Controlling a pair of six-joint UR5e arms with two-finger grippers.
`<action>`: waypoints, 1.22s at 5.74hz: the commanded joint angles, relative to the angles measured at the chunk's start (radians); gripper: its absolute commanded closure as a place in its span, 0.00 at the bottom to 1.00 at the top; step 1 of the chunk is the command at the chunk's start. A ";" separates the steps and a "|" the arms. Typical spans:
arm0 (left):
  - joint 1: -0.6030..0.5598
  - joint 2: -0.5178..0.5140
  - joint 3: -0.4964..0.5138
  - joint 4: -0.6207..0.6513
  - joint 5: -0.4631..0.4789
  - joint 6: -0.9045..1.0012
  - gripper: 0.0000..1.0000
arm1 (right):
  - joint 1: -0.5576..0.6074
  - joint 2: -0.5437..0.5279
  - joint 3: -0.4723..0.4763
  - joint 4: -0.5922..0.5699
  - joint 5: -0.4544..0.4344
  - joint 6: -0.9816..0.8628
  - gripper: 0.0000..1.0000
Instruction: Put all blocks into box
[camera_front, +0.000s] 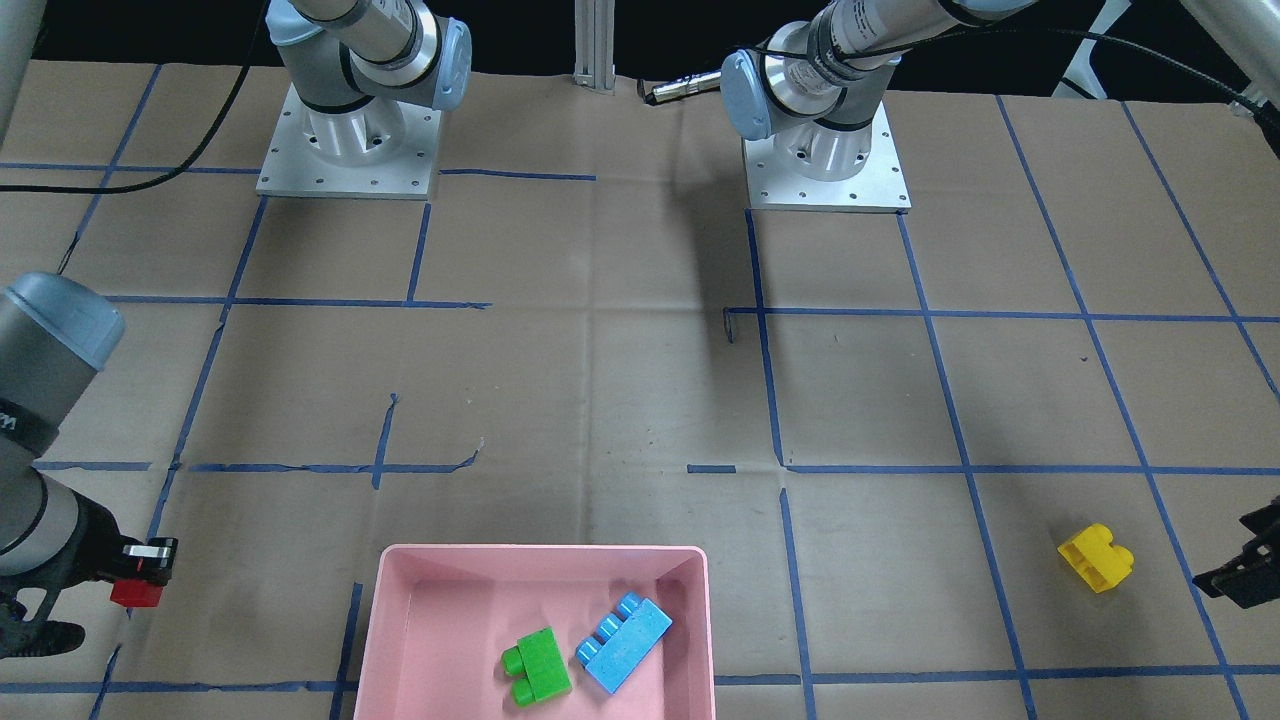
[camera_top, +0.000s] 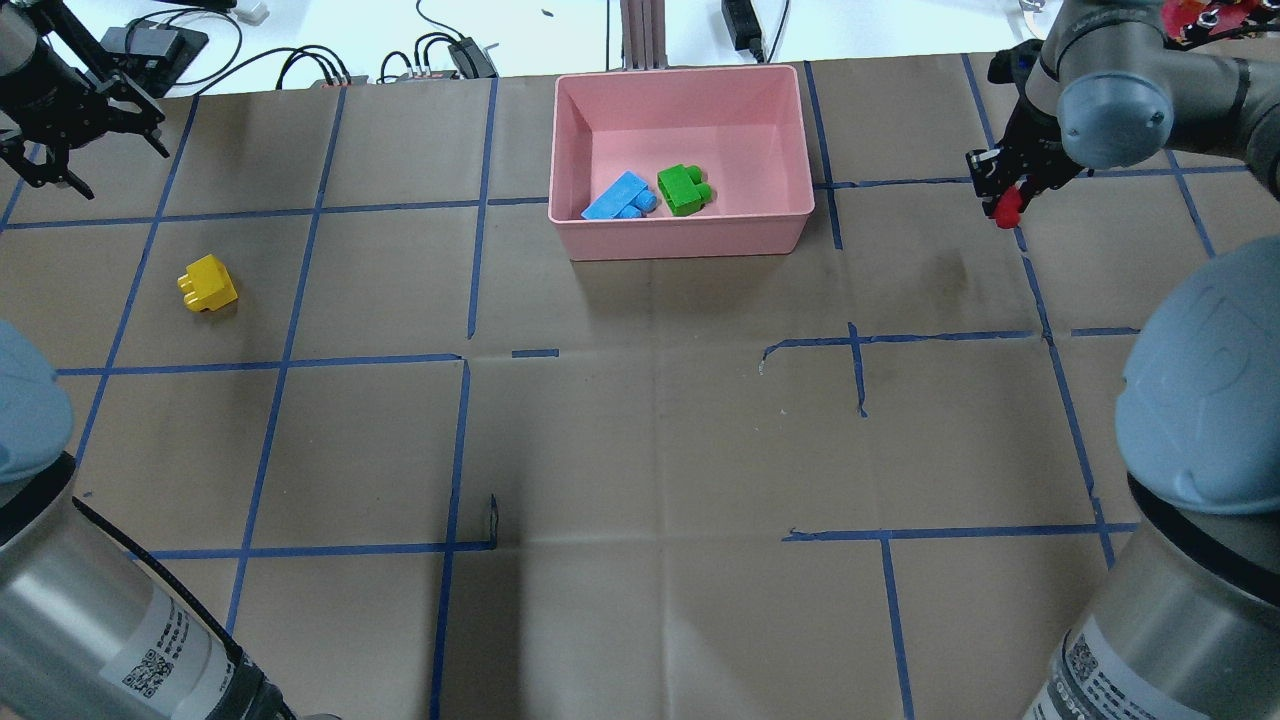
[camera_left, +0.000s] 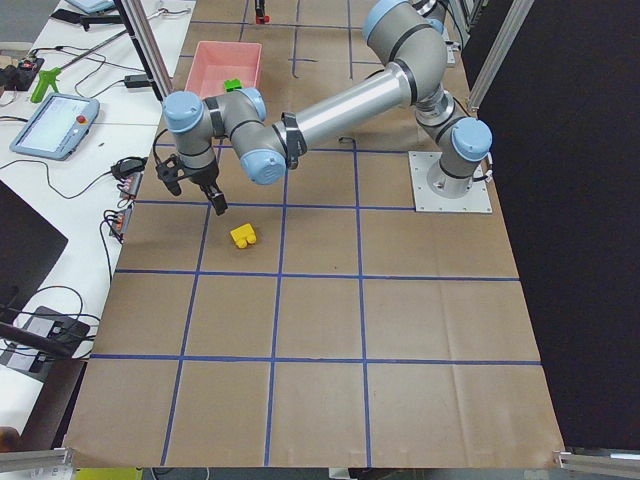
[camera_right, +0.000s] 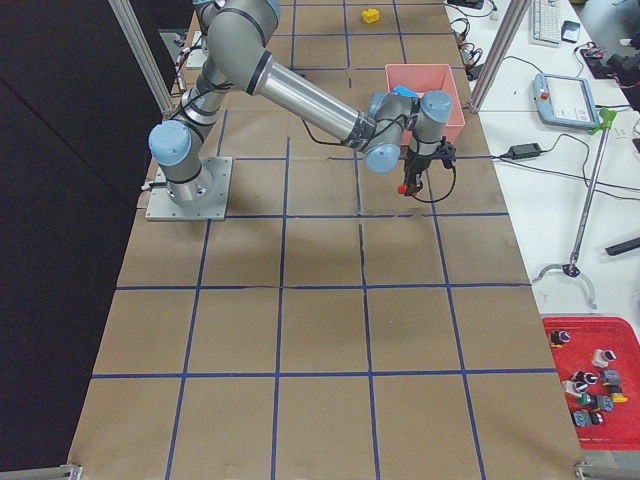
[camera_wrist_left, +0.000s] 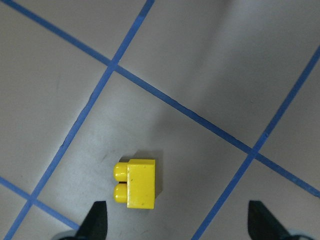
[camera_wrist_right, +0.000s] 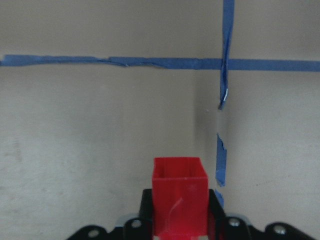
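The pink box (camera_top: 680, 240) stands at the table's far middle. The green brick (camera_top: 683, 189) and the light blue brick (camera_top: 620, 196) lie inside it side by side. The yellow brick (camera_top: 207, 283) lies on the paper at the left, with its studs sideways. My left gripper (camera_top: 110, 165) is open and empty, hanging beyond the yellow brick; in the left wrist view that brick (camera_wrist_left: 136, 183) sits just ahead of the spread fingertips. My right gripper (camera_top: 1003, 205) is shut on the red brick (camera_wrist_right: 179, 192) and holds it above the table, right of the box.
Blue tape lines grid the brown paper. The arm bases (camera_front: 348, 150) stand at the robot's side. Cables and devices (camera_top: 440, 55) lie beyond the far edge. A side table holds a tablet (camera_left: 55, 125) and a red parts tray (camera_right: 590, 385).
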 joint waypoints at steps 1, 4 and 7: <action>0.026 0.016 -0.126 0.059 -0.004 -0.112 0.00 | 0.079 -0.052 -0.080 0.018 0.218 -0.002 0.93; 0.024 -0.009 -0.269 0.313 -0.013 -0.101 0.00 | 0.295 0.123 -0.291 -0.145 0.463 0.013 0.93; 0.018 -0.070 -0.295 0.378 -0.013 -0.084 0.01 | 0.320 0.178 -0.338 -0.122 0.456 0.024 0.01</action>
